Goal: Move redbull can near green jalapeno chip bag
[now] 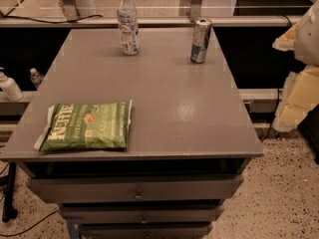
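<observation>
The redbull can (201,41) stands upright at the far right of the grey table (199,113); it is slim and silver with a blue lower panel. The green jalapeno chip bag (87,125) lies flat at the near left of the table, with its white "Kettle" lettering facing up. My gripper (295,99) shows as cream-coloured parts at the right edge of the view. It is off the table's right side, higher than the table top and well apart from the can. It holds nothing that I can see.
A clear plastic bottle (128,22) with a white cap stands at the far middle-left of the table. Drawers (135,190) sit under the table's front edge. A white bottle (9,86) stands on a ledge to the left. A rail (149,21) runs behind the table.
</observation>
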You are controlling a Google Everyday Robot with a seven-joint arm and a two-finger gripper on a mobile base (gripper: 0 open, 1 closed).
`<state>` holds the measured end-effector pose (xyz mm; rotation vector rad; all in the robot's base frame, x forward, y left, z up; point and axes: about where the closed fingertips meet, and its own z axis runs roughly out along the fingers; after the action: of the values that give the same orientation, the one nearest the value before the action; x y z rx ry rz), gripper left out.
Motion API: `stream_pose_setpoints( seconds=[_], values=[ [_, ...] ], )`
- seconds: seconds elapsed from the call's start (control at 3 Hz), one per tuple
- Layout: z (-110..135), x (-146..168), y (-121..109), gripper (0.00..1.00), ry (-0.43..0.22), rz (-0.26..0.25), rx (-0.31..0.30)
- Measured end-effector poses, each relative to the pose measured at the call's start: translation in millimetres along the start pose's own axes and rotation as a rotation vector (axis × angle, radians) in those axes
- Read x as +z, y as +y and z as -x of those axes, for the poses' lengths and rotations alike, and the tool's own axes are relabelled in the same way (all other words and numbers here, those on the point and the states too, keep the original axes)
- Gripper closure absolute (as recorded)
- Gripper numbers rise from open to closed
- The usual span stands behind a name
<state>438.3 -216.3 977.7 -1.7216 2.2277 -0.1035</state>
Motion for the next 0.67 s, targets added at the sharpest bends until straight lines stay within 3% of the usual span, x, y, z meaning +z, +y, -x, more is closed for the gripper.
stream_pose_setpoints(
  seconds=[0.67],
  values=[
    [1.0, -0.4, -3.4, 0.0, -0.014, -0.021, -0.005]
  ],
)
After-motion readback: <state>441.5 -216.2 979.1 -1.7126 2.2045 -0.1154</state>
